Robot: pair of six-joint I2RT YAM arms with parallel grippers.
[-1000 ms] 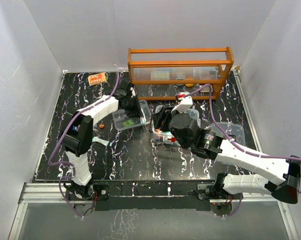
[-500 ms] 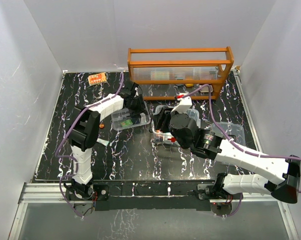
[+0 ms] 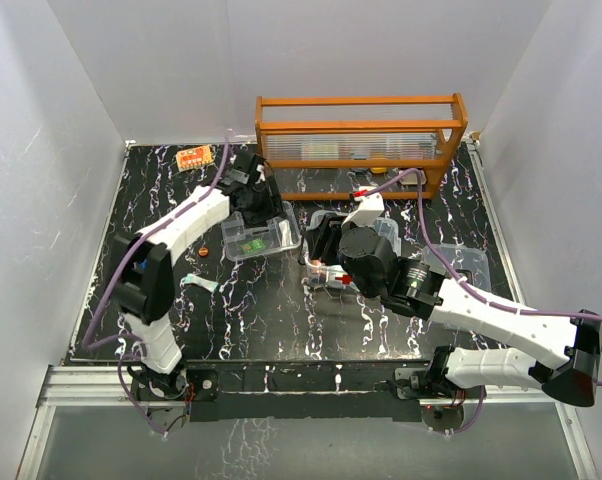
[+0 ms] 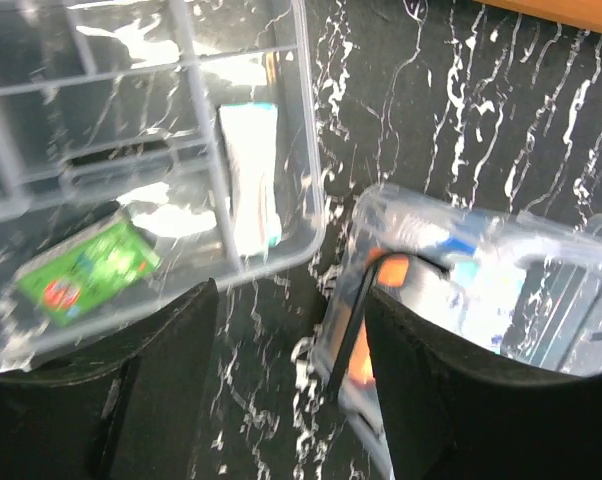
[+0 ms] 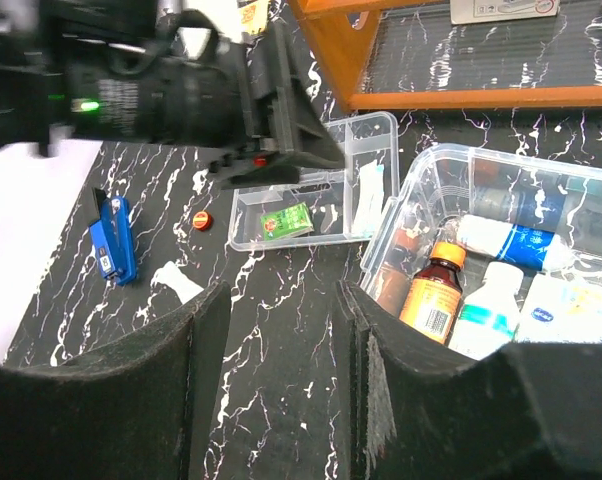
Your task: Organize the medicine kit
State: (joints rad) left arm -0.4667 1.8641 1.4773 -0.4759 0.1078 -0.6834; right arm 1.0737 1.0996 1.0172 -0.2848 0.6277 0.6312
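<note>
A clear plastic rectangular box (image 5: 418,185) holding bottles sits mid-table, with a clear divided tray (image 4: 308,140) just to its left. The left gripper (image 4: 289,300) hangs over the tray and the right gripper (image 5: 281,300) over the box, both with jaws apart and empty.

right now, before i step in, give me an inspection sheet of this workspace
surface: black marbled table with white veins
job's things: clear box holding bottles; divided tray beside it, holding a green packet and a white tube
clutter: orange blister pack, small orange cap, blue clip, white strip
grippers: left gripper open, empty, above the gap between tray and box; right gripper open, empty, over the box
cables: purple cable running along each arm in loose loops
surroundings: wooden rack at the back; white walls on three sides
</note>
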